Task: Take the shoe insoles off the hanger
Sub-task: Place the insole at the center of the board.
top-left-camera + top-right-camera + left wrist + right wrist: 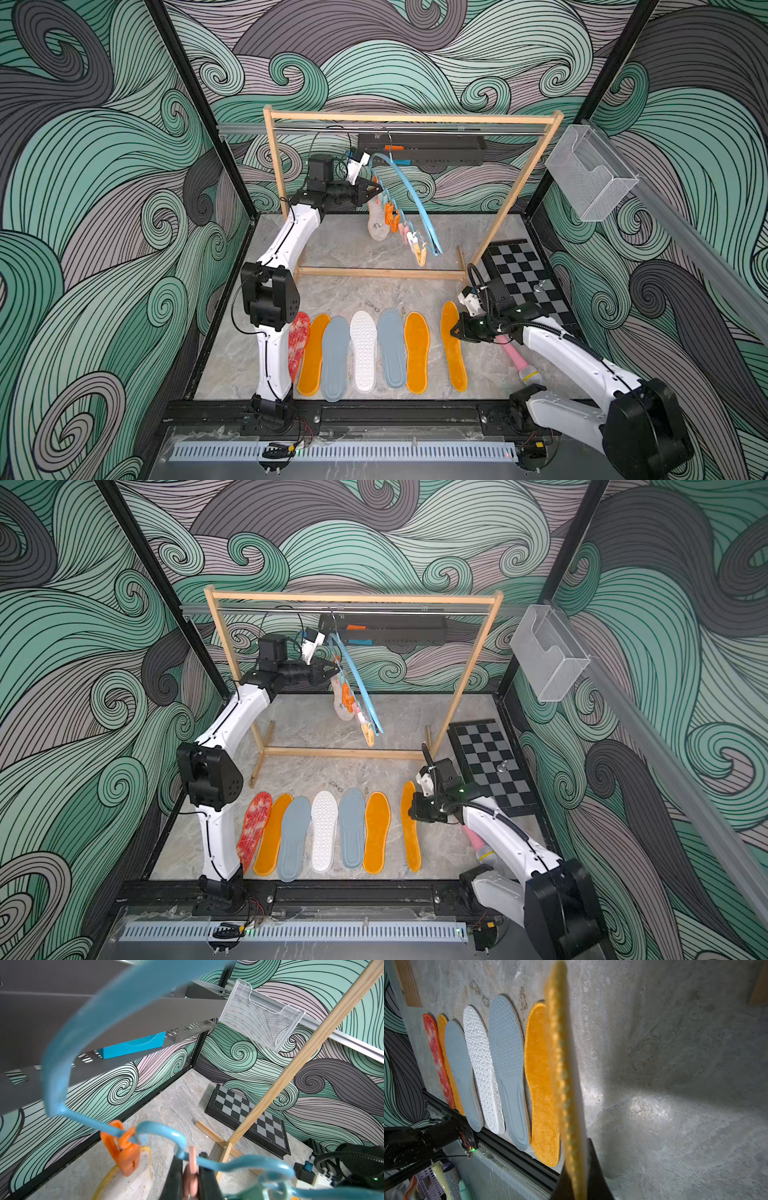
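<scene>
Right wrist: orange insole [560, 1053] edge-on between right pincer [577, 1159] jaws.

Left claw [190, 1169] pinches a pink clip [192, 1156] on the hanger [56, 1059].

pink stick [515, 359] just beside the right arm [569, 349] is mostly buried under it; the orange insole [564, 1084] it holds looks blurry

Red-white mottled fabric insole [299, 345]; three orange plush insoles [417, 353]; two grey-blue perforated foam insoles [336, 357]; white dotted foam insole [363, 351]; pale grey felt insole [377, 228]. Light blue arched plastic hanger [60, 1047], small plastic clips [124, 1153] orange/pink/white. Black-grey checkered board [519, 266]. Grey marbled tabletop [353, 257], teal-grey swirl-striped walls [374, 62].
</scene>
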